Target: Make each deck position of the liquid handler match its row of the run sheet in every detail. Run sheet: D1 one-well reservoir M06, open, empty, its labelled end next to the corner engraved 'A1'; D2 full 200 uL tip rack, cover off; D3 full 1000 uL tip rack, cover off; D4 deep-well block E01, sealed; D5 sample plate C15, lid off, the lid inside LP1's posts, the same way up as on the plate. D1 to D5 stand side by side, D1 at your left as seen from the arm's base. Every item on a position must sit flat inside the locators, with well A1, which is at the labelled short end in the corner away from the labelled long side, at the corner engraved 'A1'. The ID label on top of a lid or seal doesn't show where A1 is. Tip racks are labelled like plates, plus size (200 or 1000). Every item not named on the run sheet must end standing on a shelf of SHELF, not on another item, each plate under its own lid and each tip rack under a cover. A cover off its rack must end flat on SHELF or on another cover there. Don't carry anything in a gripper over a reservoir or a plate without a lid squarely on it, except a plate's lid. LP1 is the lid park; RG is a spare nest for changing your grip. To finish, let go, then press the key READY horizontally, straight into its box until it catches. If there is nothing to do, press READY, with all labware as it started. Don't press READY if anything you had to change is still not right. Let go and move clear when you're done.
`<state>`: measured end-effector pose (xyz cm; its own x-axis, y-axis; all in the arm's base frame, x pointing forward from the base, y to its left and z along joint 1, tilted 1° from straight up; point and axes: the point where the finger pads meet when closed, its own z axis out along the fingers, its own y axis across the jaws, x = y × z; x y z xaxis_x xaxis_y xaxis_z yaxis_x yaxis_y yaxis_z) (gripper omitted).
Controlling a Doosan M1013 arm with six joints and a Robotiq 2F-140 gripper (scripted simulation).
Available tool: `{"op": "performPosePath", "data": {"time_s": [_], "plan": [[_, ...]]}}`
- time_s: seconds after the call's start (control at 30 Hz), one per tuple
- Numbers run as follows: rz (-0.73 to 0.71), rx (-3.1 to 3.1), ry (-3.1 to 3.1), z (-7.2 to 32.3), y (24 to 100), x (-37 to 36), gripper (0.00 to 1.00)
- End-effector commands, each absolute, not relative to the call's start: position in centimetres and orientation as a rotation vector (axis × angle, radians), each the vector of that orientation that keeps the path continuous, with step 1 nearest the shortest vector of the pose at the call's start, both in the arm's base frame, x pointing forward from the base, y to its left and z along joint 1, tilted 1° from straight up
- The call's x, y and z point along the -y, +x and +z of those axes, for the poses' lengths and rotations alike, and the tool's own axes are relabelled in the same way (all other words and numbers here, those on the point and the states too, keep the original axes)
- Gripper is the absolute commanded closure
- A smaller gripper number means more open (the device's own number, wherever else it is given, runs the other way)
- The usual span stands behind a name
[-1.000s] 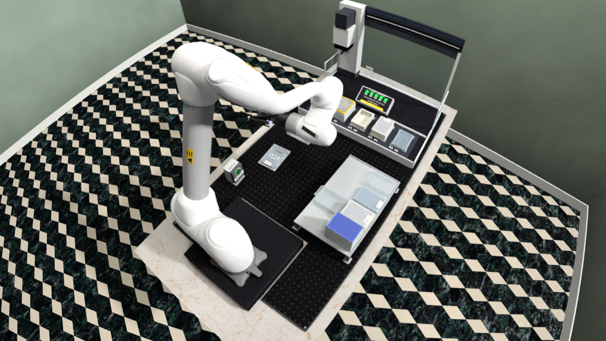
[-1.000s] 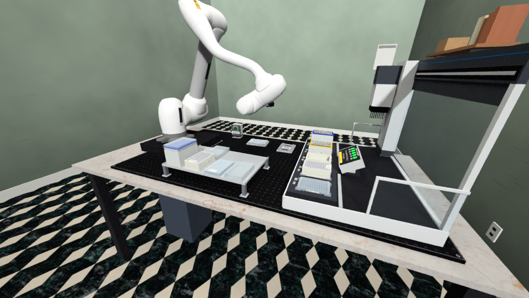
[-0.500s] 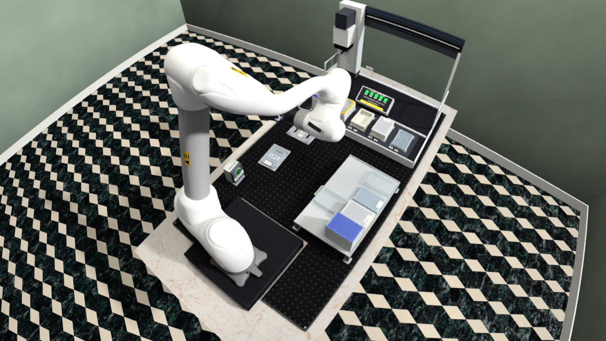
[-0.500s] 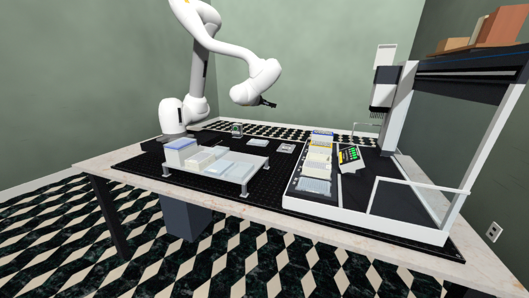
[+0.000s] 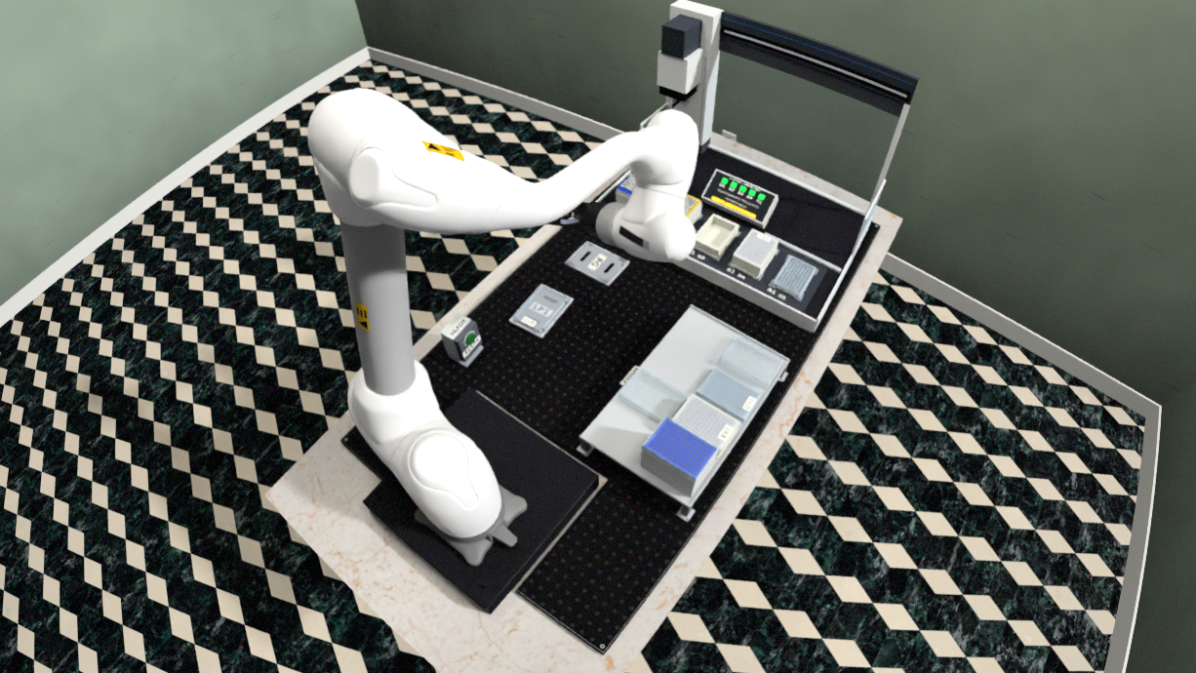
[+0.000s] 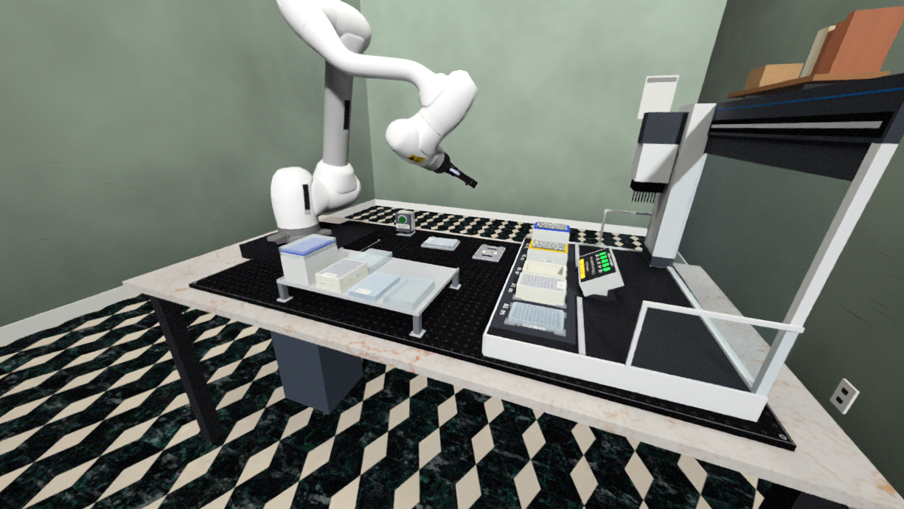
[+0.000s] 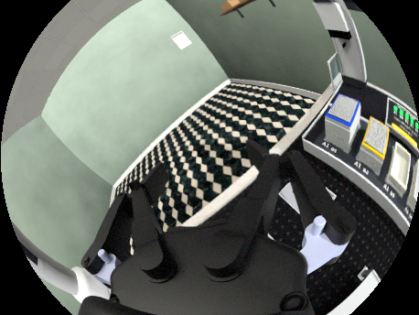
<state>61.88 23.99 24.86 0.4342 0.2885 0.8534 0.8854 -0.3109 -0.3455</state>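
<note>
My gripper (image 6: 468,181) (image 7: 205,160) is open and empty, held in the air above the table near the left end of the deck. On the deck stand side by side a blue-rimmed tip rack (image 6: 551,228) (image 7: 342,116), a yellow-rimmed tip rack (image 6: 548,251) (image 7: 378,135), an open one-well reservoir (image 5: 718,236) (image 6: 543,272) (image 7: 402,166), a white block (image 5: 755,253) (image 6: 538,289) and a clear plate (image 5: 793,275) (image 6: 536,316). In the top view my arm hides the blue rack. The labels are too small to read.
The lid park LP1 (image 5: 541,310) (image 6: 440,243), the spare nest RG (image 5: 595,262) (image 6: 488,252) and the READY key box (image 5: 463,340) (image 6: 405,223) stand left of the deck. SHELF (image 5: 615,417) (image 6: 436,278) bears a blue-covered rack (image 5: 679,451), a white block (image 5: 706,417) and flat plates. The gantry (image 6: 670,189) rises behind the deck.
</note>
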Motion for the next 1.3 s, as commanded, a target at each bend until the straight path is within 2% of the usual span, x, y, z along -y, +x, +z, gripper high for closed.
{"op": "performPosePath", "data": {"time_s": [0.0, 1.27], "plan": [[-0.839, 0.973, -1.901, 25.0, 63.0, -22.6, 0.21], [-0.532, 0.617, -2.523, 25.7, 72.7, -9.9, 0.21]]}}
